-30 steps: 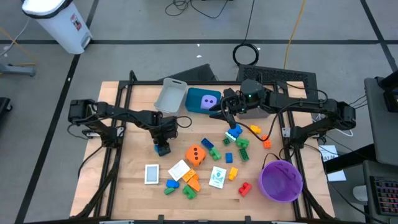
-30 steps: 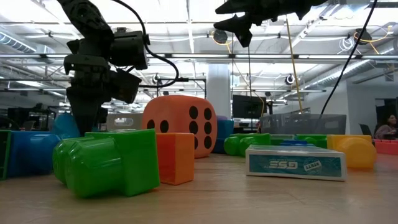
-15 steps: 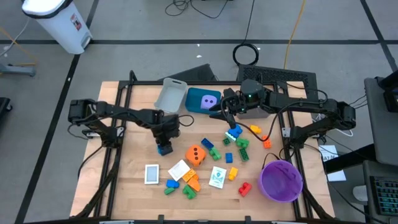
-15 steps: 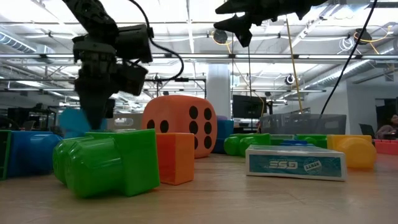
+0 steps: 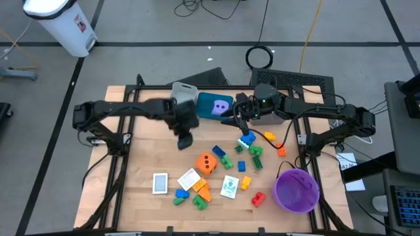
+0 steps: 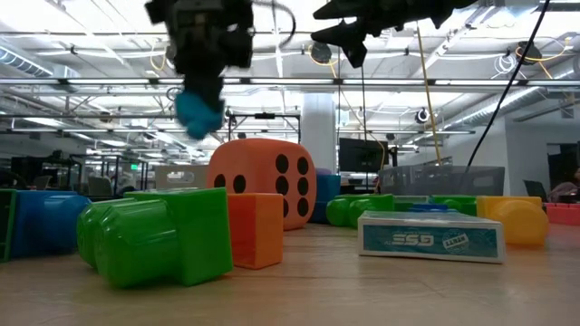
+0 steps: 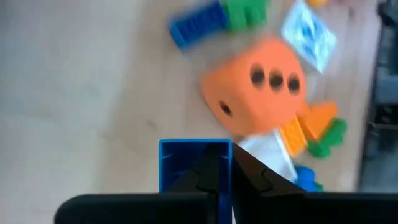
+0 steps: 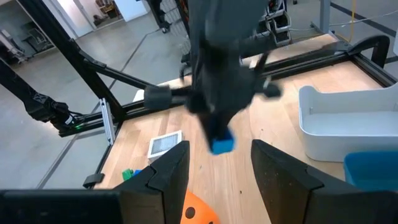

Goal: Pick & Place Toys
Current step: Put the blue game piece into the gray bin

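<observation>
**One blue brick in the air, most toys still loose on the table**

Left gripper [image 5: 184, 139] has its jaws pressed tight on a small blue plastic brick [image 6: 198, 112], pinching it by the upper edge. Brick is lifted clear of the wooden table [image 5: 138, 164], hanging above the tabletop near the grey box-like tray [image 5: 179, 101] at the back. Right wrist view shows it dangling under the fingers, nothing touching it from below.

Right gripper [image 5: 239, 119] waits at the back, beside the teal tray [image 5: 209, 99]; jaws stand partly spread, nothing between them.

Done so far, judging by how things lie: the purple dotted die [image 5: 221, 105] sits in the teal tray. Grey tray looks bare inside; round purple bowl [image 5: 296, 190] also shows no toy, as far as I can tell.

Left to do, approx. everything else:
- orange dotted die [image 5: 207, 162], mid-table
- white picture cards [image 5: 160, 183], front left & centre
- scatter of red, green, yellow, orange, blue bricks [image 5: 252, 154] between die & bowl, plus a cluster near the front edge

Early stage, I'd say. Current step = carrying the blue brick; which container it is meant for can't be told.
</observation>
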{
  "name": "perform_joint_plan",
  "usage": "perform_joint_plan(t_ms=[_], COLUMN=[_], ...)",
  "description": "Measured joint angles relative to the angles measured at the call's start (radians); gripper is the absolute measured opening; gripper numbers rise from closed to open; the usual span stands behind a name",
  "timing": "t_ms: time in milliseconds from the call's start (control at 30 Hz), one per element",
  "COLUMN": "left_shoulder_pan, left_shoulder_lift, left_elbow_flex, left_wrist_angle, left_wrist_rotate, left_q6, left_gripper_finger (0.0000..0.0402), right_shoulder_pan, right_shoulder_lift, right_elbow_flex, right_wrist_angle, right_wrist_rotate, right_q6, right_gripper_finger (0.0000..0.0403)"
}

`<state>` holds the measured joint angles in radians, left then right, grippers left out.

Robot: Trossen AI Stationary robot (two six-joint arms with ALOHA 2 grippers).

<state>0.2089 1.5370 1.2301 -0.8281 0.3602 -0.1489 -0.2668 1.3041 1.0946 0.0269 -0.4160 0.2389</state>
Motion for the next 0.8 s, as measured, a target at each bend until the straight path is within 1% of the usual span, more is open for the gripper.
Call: perform_joint_plan(t_ms=[100,200,267,333,467,567,700,800], left_shoulder_pan=[0.043,0.107,0.162,0.225,0.36,0.437,0.5,0.522], left_shoulder_lift=[-0.001,-0.001,-0.001,-0.002,0.003,0.028,0.098,0.174], left_elbow_flex=[0.127,0.226,0.267,0.282,0.27,0.244,0.232,0.229], left_wrist_angle=[-0.062,-0.113,-0.135,-0.139,-0.136,-0.113,-0.092,-0.08], left_wrist_rotate=[-0.127,-0.232,-0.289,-0.328,-0.343,-0.328,-0.282,-0.275], left_q6=[0.066,0.127,0.156,0.167,0.162,0.163,0.209,0.226], left_gripper_finger=[0.0015,0.0026,0.0029,0.0026,0.0014,0.0015,0.0035,0.0043], right_shoulder_pan=[0.0,0.0,0.0,0.0,0.001,0.0,0.0,0.0], right_shoulder_lift=[0.0,0.0,0.0,0.0,0.0,0.0,0.0,0.0], right_elbow_flex=[0.0,0.0,0.0,0.0,0.0,0.0,0.0,0.0], right_wrist_angle=[0.006,0.006,0.007,0.007,0.007,0.007,0.006,0.007], right_wrist_rotate=[0.0,0.0,0.0,0.002,0.071,0.134,0.203,0.208], right_q6=[0.001,0.002,0.002,0.002,-0.007,-0.029,-0.084,-0.096], right_gripper_finger=[0.0166,0.0166,0.0166,0.0166,0.0166,0.0166,0.0166,0.0167])
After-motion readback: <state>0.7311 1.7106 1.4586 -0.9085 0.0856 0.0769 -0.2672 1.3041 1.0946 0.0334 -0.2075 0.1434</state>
